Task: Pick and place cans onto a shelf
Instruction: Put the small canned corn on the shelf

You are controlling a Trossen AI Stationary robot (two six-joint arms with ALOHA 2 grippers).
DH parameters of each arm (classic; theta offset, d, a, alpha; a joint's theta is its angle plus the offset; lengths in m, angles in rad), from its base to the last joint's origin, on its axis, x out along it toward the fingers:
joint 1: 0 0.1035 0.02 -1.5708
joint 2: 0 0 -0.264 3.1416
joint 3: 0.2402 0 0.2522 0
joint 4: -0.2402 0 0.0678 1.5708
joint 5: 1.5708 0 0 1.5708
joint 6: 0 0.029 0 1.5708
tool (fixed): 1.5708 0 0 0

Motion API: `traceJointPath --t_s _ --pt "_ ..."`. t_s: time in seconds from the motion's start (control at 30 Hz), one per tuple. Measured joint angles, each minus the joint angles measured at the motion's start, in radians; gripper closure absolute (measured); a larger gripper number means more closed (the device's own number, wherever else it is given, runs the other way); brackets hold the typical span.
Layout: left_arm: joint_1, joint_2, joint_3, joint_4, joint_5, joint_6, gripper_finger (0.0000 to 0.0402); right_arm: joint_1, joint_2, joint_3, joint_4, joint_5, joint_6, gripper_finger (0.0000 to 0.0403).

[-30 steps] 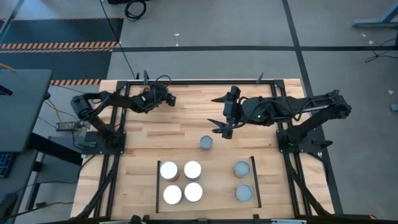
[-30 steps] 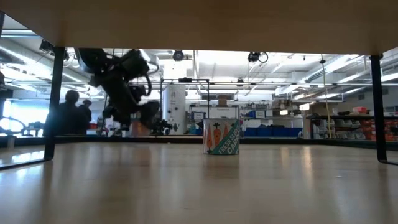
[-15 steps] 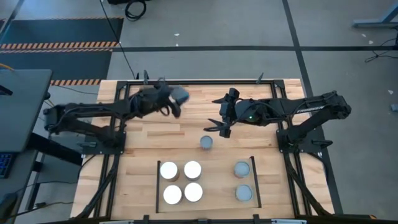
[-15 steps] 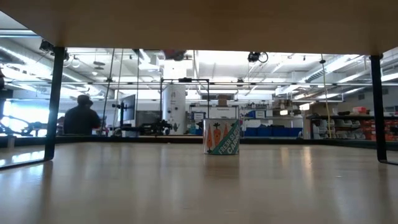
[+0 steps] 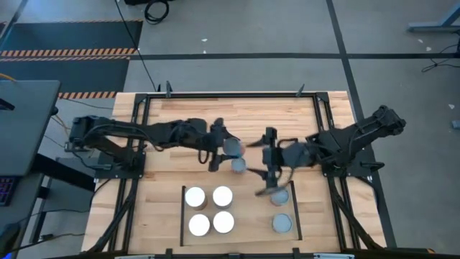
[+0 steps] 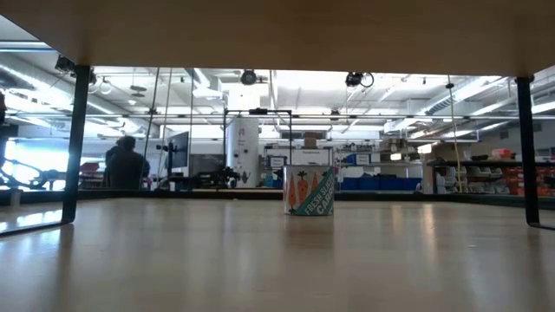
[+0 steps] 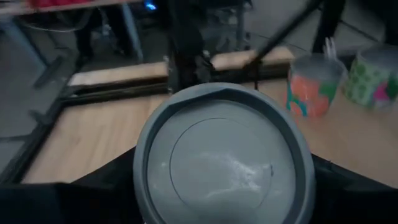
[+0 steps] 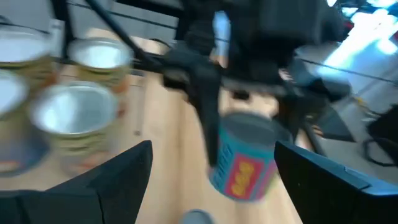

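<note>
My left gripper (image 5: 224,147) reaches over the table's middle, shut on a grey-topped can (image 5: 231,146) with a blue side and a red label (image 8: 247,163). Another can (image 5: 238,165) stands on the tabletop just nearer; the low view shows its carrot label (image 6: 310,191). On the shelf (image 5: 248,212), between black rails, stand several white-topped cans (image 5: 209,209) at the left and two grey-topped cans (image 5: 279,208) at the right. My right gripper (image 5: 260,169) hangs open right of the held can, above the shelf's far right part, with nothing between its fingers. My left gripper pinches the can's round side (image 7: 140,168) between its two fingers, one on either flank. The fingers come from the table's left, slanting slightly down. The can is lifted clear of the table, its grey top (image 7: 224,155) up and a little tilted.
The black frame (image 5: 230,94) edges the tabletop. Bare wood lies at the far side and far left (image 5: 165,115). In the low view the shelf's black legs (image 6: 78,139) stand at either side, and a person (image 6: 127,165) shows in the room beyond.
My left gripper has swung from the table's far left toward its middle with the can, rising out of the low view and rolling at the wrist. My right gripper has moved toward the near edge, over the shelf's far right part, still open.
</note>
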Motion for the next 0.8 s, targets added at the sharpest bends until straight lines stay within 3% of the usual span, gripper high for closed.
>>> traceJointPath --t_s 0.3,0.5,0.63,0.8 --pt "-0.008 0.159 0.021 0.1 0.107 0.037 0.0119 0.125 -0.001 0.0 -0.09 0.009 0.153 0.0057" --pt "-0.076 0.175 0.026 0.172 0.191 0.033 0.0118 0.145 -0.001 0.0 -0.131 0.012 0.196 0.0057" --pt "-0.092 0.211 0.152 0.015 0.239 0.037 0.0117 0.145 -0.001 0.0 -0.136 0.011 0.213 0.0057" --pt "-0.067 0.272 0.345 -0.216 0.239 0.185 0.0117 0.151 -0.001 0.0 -0.148 0.035 0.242 0.0057"
